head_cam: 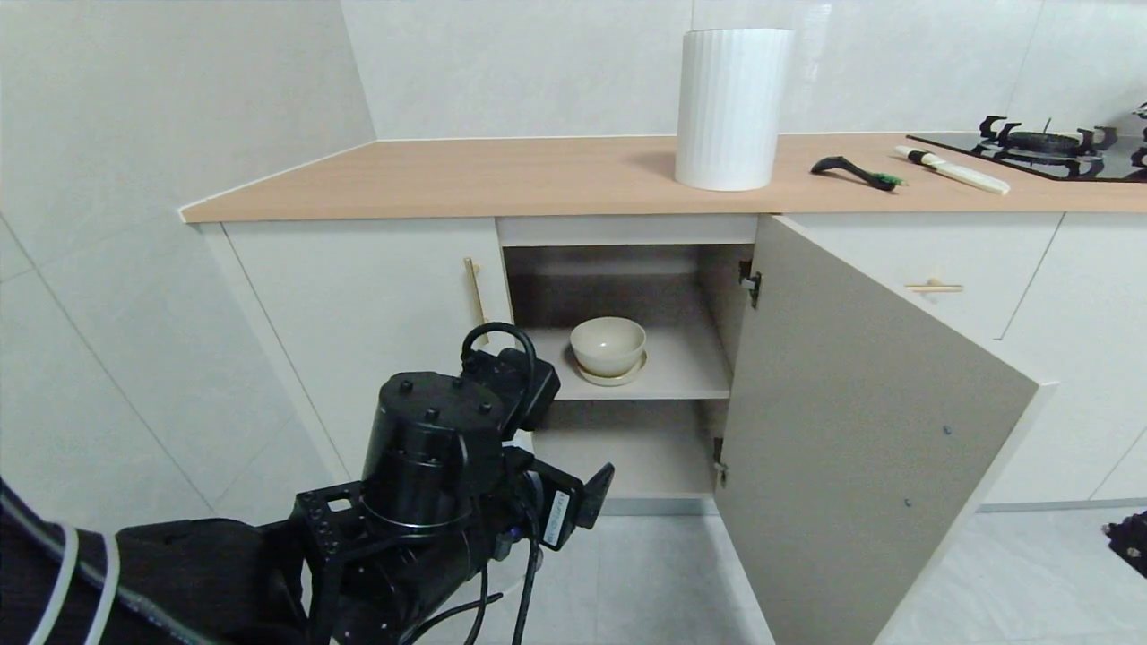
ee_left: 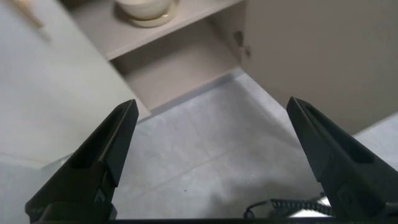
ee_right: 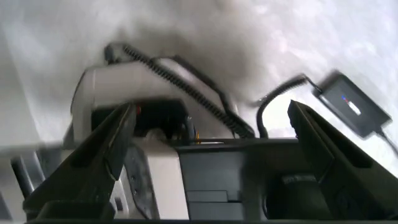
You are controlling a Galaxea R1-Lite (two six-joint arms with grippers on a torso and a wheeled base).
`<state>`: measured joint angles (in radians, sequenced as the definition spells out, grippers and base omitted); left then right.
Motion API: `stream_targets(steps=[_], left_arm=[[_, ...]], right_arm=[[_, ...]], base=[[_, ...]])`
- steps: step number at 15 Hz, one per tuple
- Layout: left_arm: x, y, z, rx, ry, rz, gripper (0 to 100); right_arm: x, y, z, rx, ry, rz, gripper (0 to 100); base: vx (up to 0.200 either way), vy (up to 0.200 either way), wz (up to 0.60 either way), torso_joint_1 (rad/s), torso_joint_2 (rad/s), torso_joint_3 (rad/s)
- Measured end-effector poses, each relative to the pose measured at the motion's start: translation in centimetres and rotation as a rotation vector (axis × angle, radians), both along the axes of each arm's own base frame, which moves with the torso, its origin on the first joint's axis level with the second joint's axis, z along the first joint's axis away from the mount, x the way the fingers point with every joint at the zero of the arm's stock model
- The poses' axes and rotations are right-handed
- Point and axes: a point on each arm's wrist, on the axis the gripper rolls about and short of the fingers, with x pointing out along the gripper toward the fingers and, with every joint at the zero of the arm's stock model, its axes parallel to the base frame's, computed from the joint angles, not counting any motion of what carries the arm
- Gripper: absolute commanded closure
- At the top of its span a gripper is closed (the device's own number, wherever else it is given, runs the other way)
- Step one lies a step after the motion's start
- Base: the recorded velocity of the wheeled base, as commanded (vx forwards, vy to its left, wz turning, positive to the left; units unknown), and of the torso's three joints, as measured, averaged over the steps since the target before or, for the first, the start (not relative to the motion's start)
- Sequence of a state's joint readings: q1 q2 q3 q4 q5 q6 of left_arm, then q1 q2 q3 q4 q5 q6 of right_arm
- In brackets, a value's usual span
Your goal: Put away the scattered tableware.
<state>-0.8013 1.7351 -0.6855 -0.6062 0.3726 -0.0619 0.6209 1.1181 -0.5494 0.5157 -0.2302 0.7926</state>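
A cream bowl (head_cam: 608,345) rests on a small cream plate (head_cam: 612,378) on the middle shelf (head_cam: 681,372) of an open cabinet. The bowl (ee_left: 144,6) and plate (ee_left: 149,21) also appear in the left wrist view. My left arm (head_cam: 430,448) hangs low in front of the cabinet, left of the opening. Its gripper (ee_left: 211,107) is open and holds nothing, with floor tiles and the cabinet's bottom shelf beyond it. My right gripper (ee_right: 211,111) is open and holds nothing, above cables and grey floor.
The cabinet door (head_cam: 860,421) swings far out to the right of the opening. On the wooden counter (head_cam: 502,175) stand a tall white ribbed canister (head_cam: 732,107), a black peeler (head_cam: 856,172), a cream-handled utensil (head_cam: 954,169) and a gas hob (head_cam: 1048,148).
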Motion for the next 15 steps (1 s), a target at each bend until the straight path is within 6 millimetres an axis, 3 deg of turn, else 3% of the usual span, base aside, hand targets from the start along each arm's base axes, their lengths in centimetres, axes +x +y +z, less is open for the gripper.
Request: stream_targets(steps=[2, 5, 10, 15], left_arm=[[-0.1, 0.0, 0.3, -0.007, -0.006, -0.004, 0], [-0.5, 0.4, 1.3, -0.033, -0.033, -0.003, 0], [-1.0, 0.9, 2.7, -0.065, -0.069, -0.005, 0], [-1.4, 1.5, 3.9, -0.085, -0.102, -0.006, 0]], right_arm=[[0.1, -1.3, 0.6, -0.005, -0.049, -0.140, 0], [1.9, -2.8, 2.1, -0.004, -0.195, -0.332, 0], [7.3, -5.3, 3.0, -0.083, -0.356, -0.517, 0], [12.6, -5.9, 1.7, -0.050, -0.366, -0.489, 0]], base=[[0.000, 0.000, 0.00, 0.000, 0.00, 0.000], [0.000, 0.000, 0.00, 0.000, 0.00, 0.000], [0.000, 0.000, 0.00, 0.000, 0.00, 0.000], [0.000, 0.000, 0.00, 0.000, 0.00, 0.000]])
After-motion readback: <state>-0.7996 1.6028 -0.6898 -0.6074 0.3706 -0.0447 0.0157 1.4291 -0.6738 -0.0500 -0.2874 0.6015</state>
